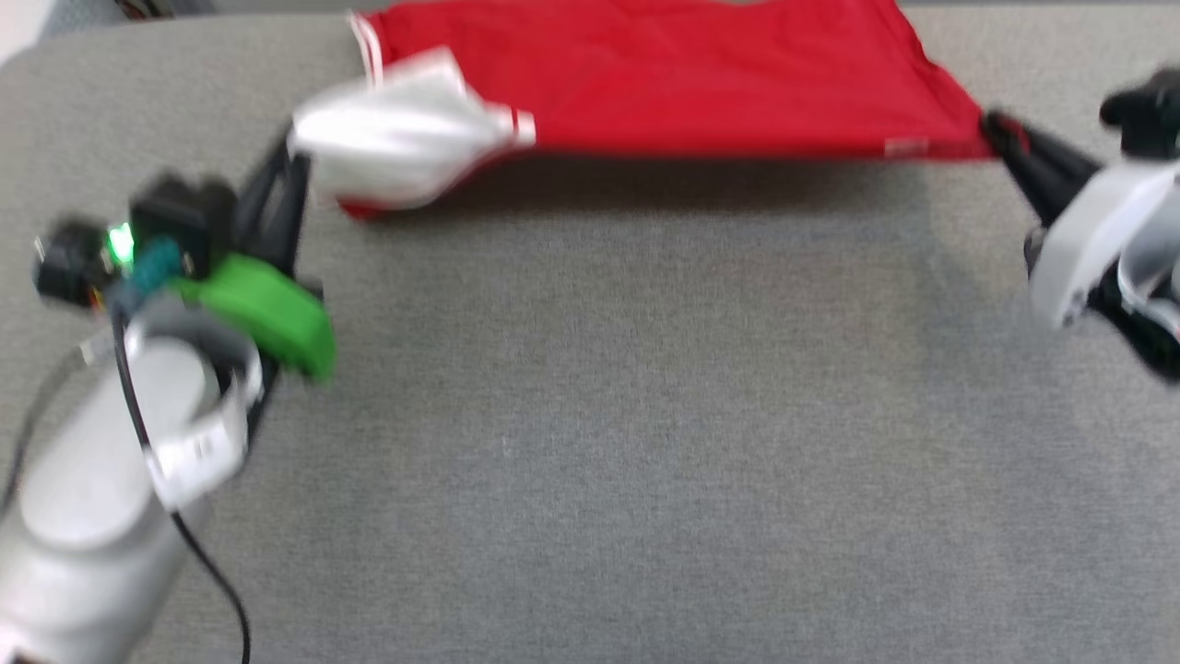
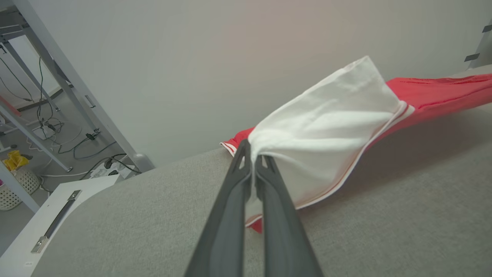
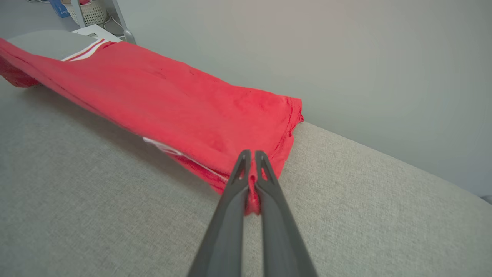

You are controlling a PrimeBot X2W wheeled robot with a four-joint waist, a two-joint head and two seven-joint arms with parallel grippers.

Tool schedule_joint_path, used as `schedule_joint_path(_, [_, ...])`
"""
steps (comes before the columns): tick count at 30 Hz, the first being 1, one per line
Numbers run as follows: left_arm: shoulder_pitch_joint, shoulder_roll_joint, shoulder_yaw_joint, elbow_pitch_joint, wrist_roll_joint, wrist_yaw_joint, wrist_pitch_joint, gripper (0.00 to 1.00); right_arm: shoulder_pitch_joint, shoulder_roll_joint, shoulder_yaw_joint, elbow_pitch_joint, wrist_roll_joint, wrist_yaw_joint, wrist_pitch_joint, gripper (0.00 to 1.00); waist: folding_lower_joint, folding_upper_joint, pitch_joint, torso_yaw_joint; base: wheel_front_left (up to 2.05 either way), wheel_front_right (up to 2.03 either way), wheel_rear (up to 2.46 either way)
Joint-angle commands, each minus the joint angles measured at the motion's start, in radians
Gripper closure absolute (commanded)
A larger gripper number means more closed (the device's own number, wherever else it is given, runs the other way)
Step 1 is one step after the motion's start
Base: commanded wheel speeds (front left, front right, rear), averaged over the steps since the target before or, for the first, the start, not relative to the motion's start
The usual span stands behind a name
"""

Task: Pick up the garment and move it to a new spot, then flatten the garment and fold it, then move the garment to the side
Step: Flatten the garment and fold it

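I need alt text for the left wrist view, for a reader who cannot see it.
The left tool, shut, holds the red garment by its white sleeve over a grey surface, with a pale wall behind.

Between the left end effector and the right end effector, on their near side, the grey fabric-covered tabletop lies bare and open. Ahead of both tips, the taut red jersey T-shirt with white sleeves bars the way, its near edge lifted off the surface; a pale wall closes behind it
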Motion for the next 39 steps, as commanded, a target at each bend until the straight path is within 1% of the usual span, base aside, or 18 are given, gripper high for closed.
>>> schedule_joint_path(1, [0.068,0.013,-0.002,-0.029,-0.019,0.022,0.003,1.00,0.049,-0.016,0.004,-0.012,0.019,-0.001,-0.011,1.00,0.0001,0.0000,-0.103,0.018,0.00,0.00,0.00])
schedule_joint_path(3, [0.172,0.027,-0.005,-0.082,-0.047,0.055,0.013,1.00,0.119,-0.033,0.010,-0.028,0.036,-0.001,-0.019,1.00,0.0001,0.0000,-0.135,0.019,0.00,0.00,0.00])
schedule_joint_path(4, [0.321,0.050,-0.013,-0.160,-0.082,0.107,0.029,1.00,0.224,-0.054,0.015,-0.052,0.060,-0.001,-0.022,1.00,0.0001,0.0000,-0.181,0.021,0.00,0.00,0.00])
schedule_joint_path(6, [0.408,0.061,-0.020,-0.204,-0.106,0.134,0.041,1.00,0.293,-0.063,0.013,-0.070,0.077,-0.001,-0.024,1.00,0.0001,0.0000,-0.210,0.024,0.00,0.00,0.00])
schedule_joint_path(9, [0.523,0.074,-0.029,-0.260,-0.141,0.168,0.050,1.00,0.398,-0.079,0.005,-0.097,0.098,-0.001,-0.030,1.00,0.0001,0.0000,-0.248,0.029,0.00,0.00,0.00])
schedule_joint_path(13, [0.649,0.075,-0.054,-0.325,-0.177,0.214,0.072,1.00,0.519,-0.101,-0.018,-0.122,0.113,-0.001,-0.031,1.00,0.0001,0.0000,-0.284,0.028,0.00,0.00,0.00])
schedule_joint_path(17, [0.733,0.075,-0.096,-0.362,-0.185,0.240,0.100,1.00,0.639,-0.131,-0.052,-0.151,0.123,-0.001,-0.026,1.00,0.0001,0.0000,-0.308,0.031,0.00,0.00,0.00])
schedule_joint_path(19, [0.762,0.057,-0.106,-0.374,-0.208,0.241,0.107,1.00,0.699,-0.144,-0.077,-0.173,0.134,-0.001,-0.021,1.00,0.0001,0.0000,-0.312,0.031,0.00,0.00,0.00])
schedule_joint_path(23, [0.810,0.051,-0.126,-0.376,-0.238,0.239,0.127,1.00,0.816,-0.166,-0.128,-0.225,0.133,-0.001,0.003,1.00,0.0001,0.0000,-0.321,0.026,0.00,0.00,0.00])
schedule_joint_path(27, [0.849,0.065,-0.148,-0.376,-0.270,0.223,0.166,1.00,0.912,-0.177,-0.191,-0.270,0.130,-0.001,0.037,1.00,0.0001,0.0000,-0.324,0.024,0.00,0.00,0.00])
schedule_joint_path(30, [0.853,0.080,-0.158,-0.386,-0.270,0.211,0.180,1.00,0.966,-0.177,-0.237,-0.299,0.122,-0.001,0.071,1.00,0.0001,0.0000,-0.323,0.026,0.00,0.00,0.00])
schedule_joint_path(36, [0.776,0.075,-0.161,-0.377,-0.217,0.188,0.163,1.00,1.004,-0.147,-0.353,-0.350,0.072,-0.001,0.126,1.00,0.0001,0.0000,-0.304,0.026,0.00,0.00,0.00])
schedule_joint_path(37, [0.751,0.076,-0.161,-0.371,-0.202,0.180,0.162,1.00,1.001,-0.141,-0.377,-0.359,0.058,-0.001,0.136,1.00,0.0001,0.0000,-0.300,0.024,0.00,0.00,0.00])
schedule_joint_path(38, [0.692,0.079,-0.161,-0.357,-0.174,0.159,0.166,1.00,0.991,-0.129,-0.419,-0.374,0.034,-0.001,0.158,1.00,0.0001,0.0000,-0.287,0.021,0.00,0.00,0.00])
schedule_joint_path(39, [0.661,0.081,-0.161,-0.350,-0.160,0.147,0.170,1.00,0.985,-0.123,-0.437,-0.381,0.025,-0.001,0.170,1.00,0.0001,0.0000,-0.279,0.020,0.00,0.00,0.00])
